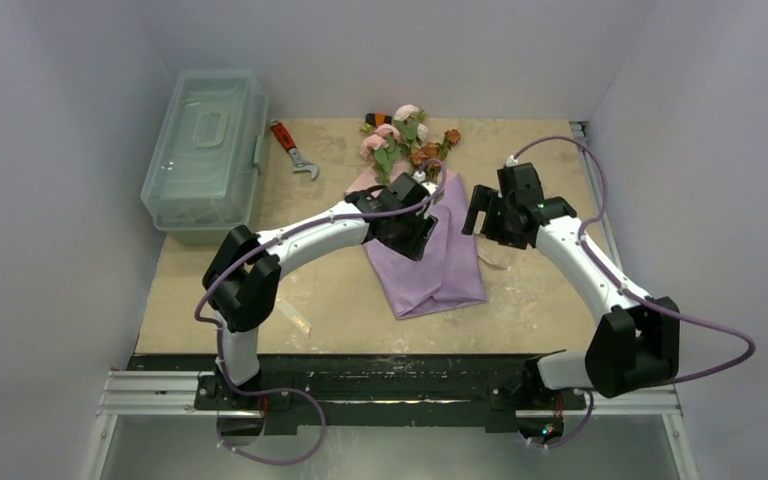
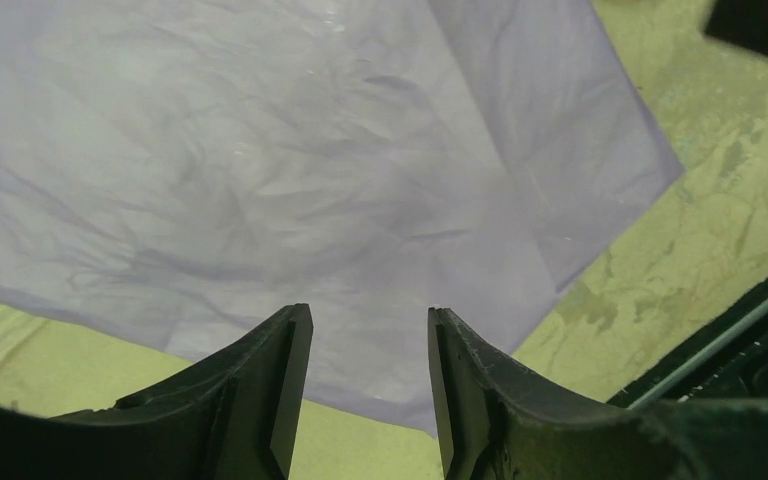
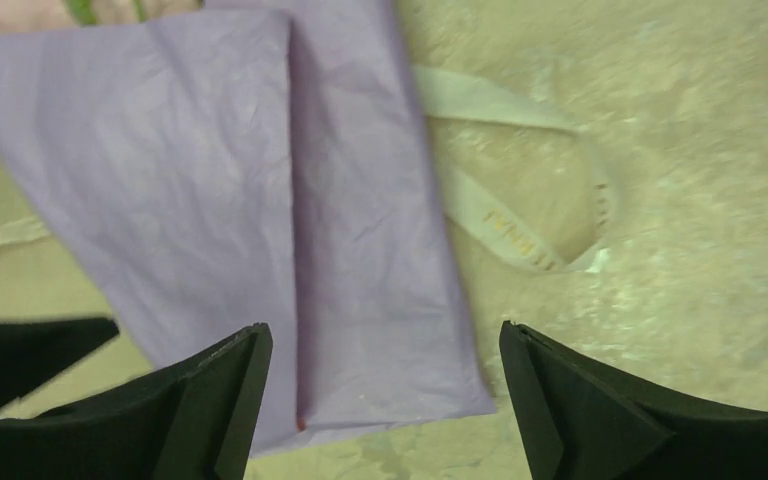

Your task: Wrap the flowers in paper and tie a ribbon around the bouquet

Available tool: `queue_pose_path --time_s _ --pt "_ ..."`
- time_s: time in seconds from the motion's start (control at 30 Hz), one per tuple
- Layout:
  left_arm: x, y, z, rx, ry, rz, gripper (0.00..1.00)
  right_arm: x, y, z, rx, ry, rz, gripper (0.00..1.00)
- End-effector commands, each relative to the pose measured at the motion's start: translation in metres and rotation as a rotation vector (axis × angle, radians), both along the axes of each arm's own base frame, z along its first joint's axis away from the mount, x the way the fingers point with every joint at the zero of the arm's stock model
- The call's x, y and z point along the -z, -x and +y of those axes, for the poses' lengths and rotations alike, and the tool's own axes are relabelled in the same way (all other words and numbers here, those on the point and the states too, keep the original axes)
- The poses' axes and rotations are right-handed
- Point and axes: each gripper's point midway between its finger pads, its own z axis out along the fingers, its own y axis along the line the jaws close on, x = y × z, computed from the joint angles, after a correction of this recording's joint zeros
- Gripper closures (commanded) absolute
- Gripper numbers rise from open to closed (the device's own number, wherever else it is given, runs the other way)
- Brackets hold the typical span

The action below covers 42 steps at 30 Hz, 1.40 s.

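The left tool (image 2: 370, 375) stands partly open, its two dark fingers (image 2: 278, 385) set a moderate gap apart with nothing between them. It hangs low over the crinkled lilac face of the paper (image 2: 290, 180); the fingertips do not touch the sheet. In the overhead view this arm reaches from the near left across to the upper part of the wrap.

The right tool (image 3: 385, 335) is spread wide and holds nothing. Its fingers (image 3: 235, 390) straddle the near right corner of the paper, above the sheet, and the bare tabletop (image 3: 680, 150) shows beyond the right finger. Here the paper lies folded lengthwise, one flap overlapping the other along a straight edge.

The paper lies flat near the middle of the tabletop as a long, narrow wrap, its narrower end towards the arms. The flowers (image 1: 405, 135) stick out of its far end, pink, white and orange-brown blooms fanned against the back of the tabletop.

The ribbon (image 3: 520, 225) lies loose just right of the paper, a cream strip curling into a loop that runs in under the wrap's right edge. It is not tied around anything.

At the far left corner sits a pale green lidded box (image 1: 205, 150), with a red-handled wrench (image 1: 293, 148) just beside it.
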Motion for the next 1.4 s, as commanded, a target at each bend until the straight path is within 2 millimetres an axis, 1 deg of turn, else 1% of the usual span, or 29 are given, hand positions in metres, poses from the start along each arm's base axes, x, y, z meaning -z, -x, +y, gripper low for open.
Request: queue_pose_path --time_s 0.0,0.1,0.13,0.2,0.27,0.37,0.47,0.57,0.67,0.83,1.0,1.13,1.23,1.27,1.37 --pt "-0.006 0.025 -0.031 0.036 0.058 0.03 0.51 0.0 -0.023 -0.056 0.14 0.251 0.021 0.05" --pt "-0.006 0.037 -0.054 0.059 0.093 0.054 0.51 0.0 -0.041 -0.059 0.164 0.247 0.021 0.04" --pt "-0.006 0.041 -0.06 0.065 0.105 0.064 0.52 -0.001 -0.048 -0.058 0.192 0.226 0.02 0.02" --pt "-0.001 0.05 -0.073 0.082 0.116 0.084 0.52 0.005 -0.056 -0.056 0.255 0.163 0.051 0.02" --pt "0.005 0.058 -0.081 0.101 0.115 0.095 0.52 0.016 -0.063 -0.049 0.33 0.061 0.11 0.04" --pt "0.021 0.071 -0.084 0.125 0.093 0.114 0.52 0.021 -0.074 -0.039 0.423 -0.051 0.149 0.05" --pt "0.036 0.081 -0.082 0.139 0.065 0.131 0.52 0.031 -0.081 -0.034 0.482 -0.087 0.187 0.07" --pt "0.047 0.087 -0.075 0.15 0.034 0.135 0.53 0.045 -0.079 -0.034 0.531 -0.089 0.225 0.08" --pt "0.057 0.092 -0.064 0.154 -0.008 0.133 0.53 0.057 -0.081 -0.033 0.561 -0.111 0.235 0.1" --pt "0.073 0.097 -0.049 0.152 -0.056 0.134 0.53 0.074 -0.09 -0.039 0.608 -0.09 0.232 0.17" --pt "0.086 0.1 -0.037 0.16 -0.098 0.136 0.54 0.084 -0.099 -0.047 0.638 -0.055 0.211 0.26" --pt "0.087 0.1 -0.033 0.17 -0.112 0.129 0.55 0.095 -0.1 -0.052 0.652 -0.026 0.224 0.3" --pt "0.087 0.099 -0.027 0.179 -0.136 0.117 0.55 0.103 -0.102 -0.055 0.665 -0.004 0.23 0.36" --pt "0.088 0.099 -0.025 0.182 -0.145 0.114 0.55 0.107 -0.102 -0.057 0.667 0.008 0.236 0.39" --pt "0.088 0.098 -0.019 0.196 -0.172 0.1 0.55 0.112 -0.102 -0.062 0.672 0.042 0.246 0.51"
